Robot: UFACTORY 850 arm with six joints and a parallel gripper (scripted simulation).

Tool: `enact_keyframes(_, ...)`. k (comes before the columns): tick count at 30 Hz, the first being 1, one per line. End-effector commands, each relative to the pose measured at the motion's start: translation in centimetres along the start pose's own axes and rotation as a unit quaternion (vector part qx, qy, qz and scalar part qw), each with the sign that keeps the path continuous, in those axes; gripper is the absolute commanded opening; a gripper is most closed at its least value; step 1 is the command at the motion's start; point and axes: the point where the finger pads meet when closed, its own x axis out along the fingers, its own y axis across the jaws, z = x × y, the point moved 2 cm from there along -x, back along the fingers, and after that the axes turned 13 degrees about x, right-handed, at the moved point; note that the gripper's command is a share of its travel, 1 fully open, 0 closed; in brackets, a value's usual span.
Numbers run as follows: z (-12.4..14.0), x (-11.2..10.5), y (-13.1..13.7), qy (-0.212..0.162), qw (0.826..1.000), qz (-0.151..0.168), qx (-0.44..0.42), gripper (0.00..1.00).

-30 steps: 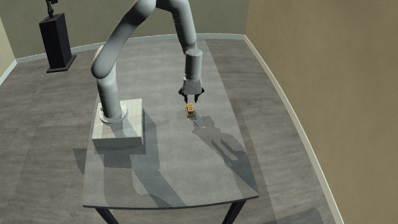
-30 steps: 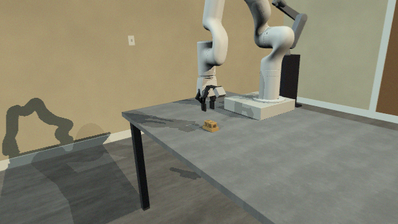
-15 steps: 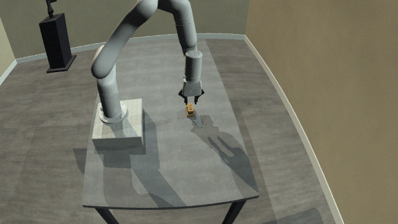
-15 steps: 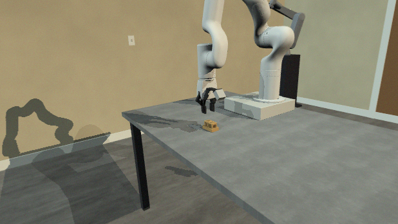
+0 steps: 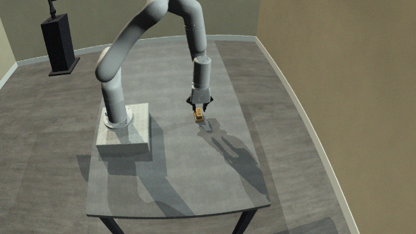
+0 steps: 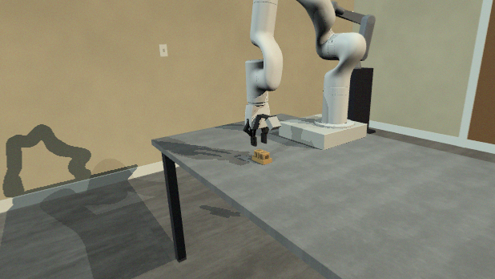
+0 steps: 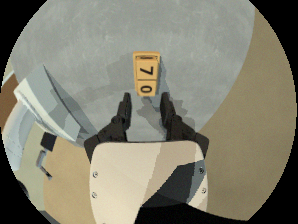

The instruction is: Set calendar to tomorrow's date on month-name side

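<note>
The table [image 5: 175, 188] is seen carrying the arm's grey base block [image 5: 138, 141] and, well apart from it toward the far long edge, a small orange desk calendar [image 5: 198, 116]. In the top view the calendar lies at about 3 o'clock from the base block.

The gripper [image 6: 259, 138] is held above the calendar, clear of it. Its jaws are pointed straight down and are parted about halfway. Nothing is held between them; in the wrist view the two dark fingers are seen with only bare table in the gap.

In the wrist view the calendar [image 7: 145, 74] lies at 12 o'clock from the jaws, just beyond the fingertips. Its tray holds two cubes side by side. The farther cube [image 7: 145, 70] appears to show a 7 and the nearer cube [image 7: 147, 87] a 0, both turned sideways to this camera. The month's name cannot be read.

The step in hand is judged to be the approach to the first cube. It would be done well if the jaws were first centred over one cube alone. The descent should then be kept vertical. Contact with the tray's wall or the neighbouring cube should be avoided. The present opening appears wider than one cube, so some margin is judged available. The digit reading should be confirmed before any cube is turned.
</note>
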Motion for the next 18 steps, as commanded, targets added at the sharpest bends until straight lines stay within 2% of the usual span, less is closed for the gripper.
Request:
enact_keyframes(1,0.0,0.5,0.1,0.0,1.0,0.001,0.0,0.49)
enact_keyframes(18,0.0,1.8,0.1,0.0,1.0,0.001,0.0,0.49)
